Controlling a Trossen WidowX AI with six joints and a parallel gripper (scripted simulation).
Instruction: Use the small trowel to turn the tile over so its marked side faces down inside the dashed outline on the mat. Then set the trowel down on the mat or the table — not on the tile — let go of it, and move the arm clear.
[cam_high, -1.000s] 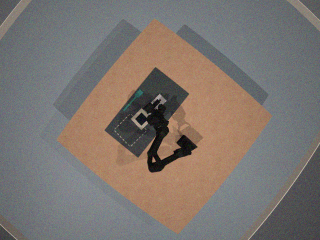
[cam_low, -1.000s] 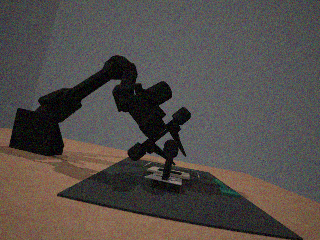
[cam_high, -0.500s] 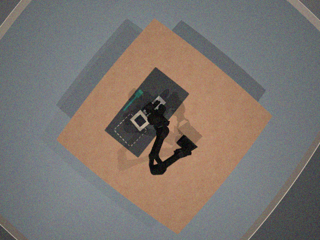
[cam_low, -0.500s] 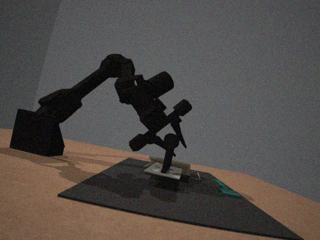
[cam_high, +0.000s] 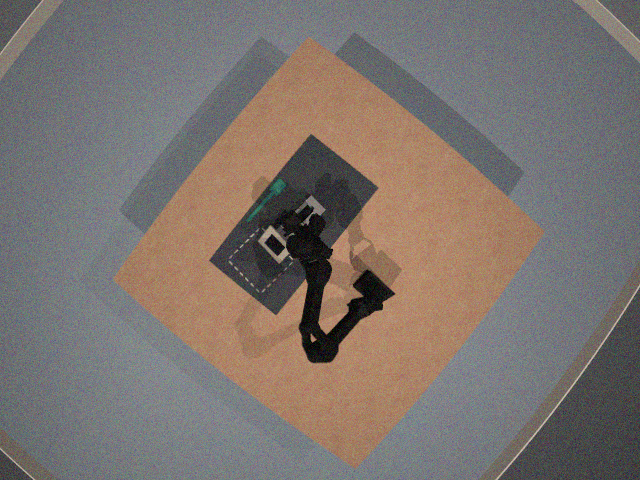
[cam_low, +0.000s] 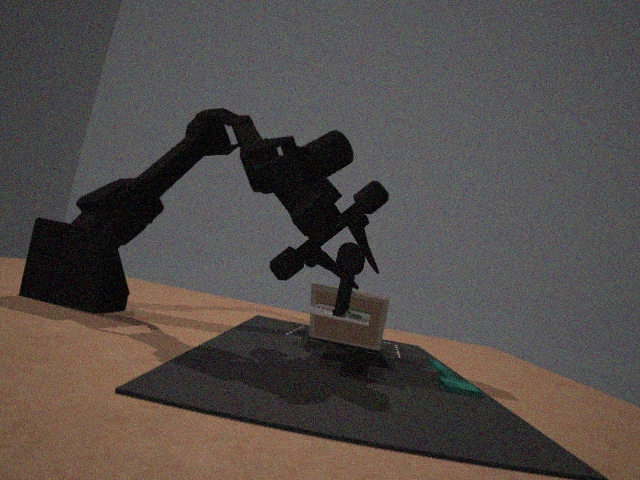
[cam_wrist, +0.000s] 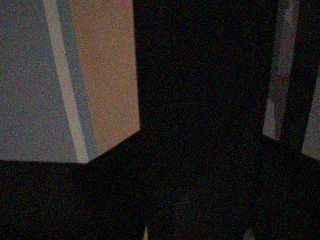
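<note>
The tile (cam_high: 274, 244) (cam_low: 356, 335) is tipped up steeply at the near part of the dashed outline (cam_high: 244, 276). Its dark square mark shows in the top view, and its plain tan back shows in the exterior view. The trowel (cam_high: 316, 205) (cam_low: 343, 297) has a pale grey blade and a dark handle with a round end; the blade is at the tile's plain side. My gripper (cam_high: 293, 219) (cam_low: 367, 279) is shut on the trowel handle, above the mat. The exact contact of blade and tile, and whether the tile's lower edge touches the mat, are hidden. The wrist view is mostly dark.
A teal tool (cam_high: 279, 186) (cam_low: 456, 383) lies along one long edge of the dark mat (cam_high: 311, 149) (cam_low: 248, 408). The arm reaches over the mat's opposite edge from its base (cam_high: 373, 285) (cam_low: 72, 268) on the tan table (cam_high: 356, 403) (cam_low: 62, 413).
</note>
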